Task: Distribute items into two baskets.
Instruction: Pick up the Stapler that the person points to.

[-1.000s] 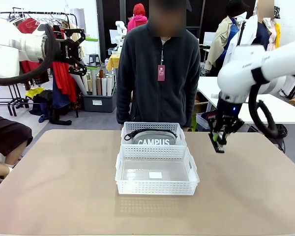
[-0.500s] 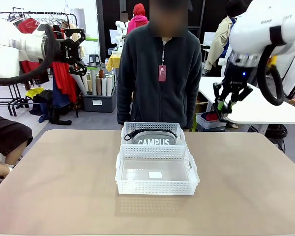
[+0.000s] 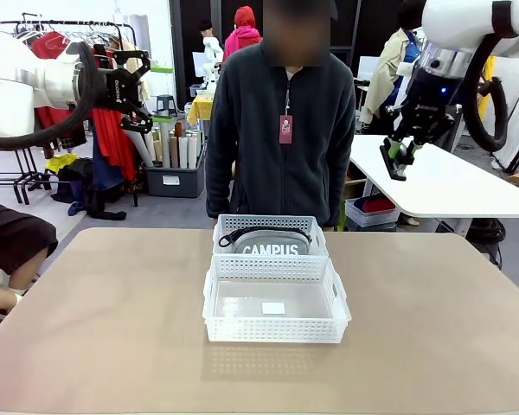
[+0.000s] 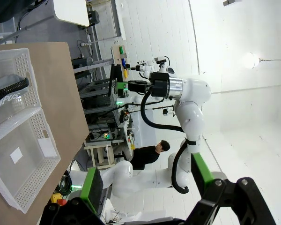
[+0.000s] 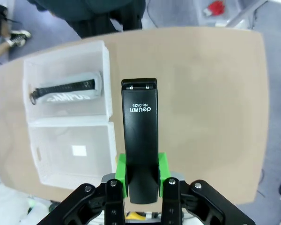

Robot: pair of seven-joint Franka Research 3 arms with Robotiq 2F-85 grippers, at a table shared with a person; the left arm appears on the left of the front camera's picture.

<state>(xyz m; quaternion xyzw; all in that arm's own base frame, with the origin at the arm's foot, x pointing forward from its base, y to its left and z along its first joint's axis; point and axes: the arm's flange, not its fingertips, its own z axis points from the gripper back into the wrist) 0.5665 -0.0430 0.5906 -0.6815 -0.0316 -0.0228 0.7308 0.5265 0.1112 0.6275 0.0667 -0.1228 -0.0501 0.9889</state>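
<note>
High above the bench (image 3: 95, 311), right of the baskets: right fingers (image 5: 120, 174) clamped on the black stapler (image 5: 139, 136). Green pads pinch its rear end, and the rest of the body sticks out clear of them.

- Stapler's long axis runs straight out along the fingers, print side to the wrist camera. In the front view it hangs nose-down, slightly tilted (image 3: 393, 166).
- Far basket (image 3: 270, 221), on the person's side, already holds the grey CAMPUS pouch (image 3: 271, 245), strap on top.
- Near basket (image 3: 216, 304) touches it on the robot's side. Its floor is bare except for a white sticker (image 3: 273, 308). Judged to be the stapler's destination.
- Key relation: in the right wrist view the near basket (image 5: 37, 140) lies off to the left of the stapler and well below it, not under it. In the front view it is down and to the left of the fingers.
- The stapler's axis looks crosswise to that basket's long side. Judged to fit anyway, though I cannot be sure.
- Left fingers (image 4: 92, 185) spread wide and gripping nothing, parked high on the left, well apart from both baskets.

Right arm is the one to act. The coming move calls for a carry leftward over the near basket, then a descent before letting go.
</note>
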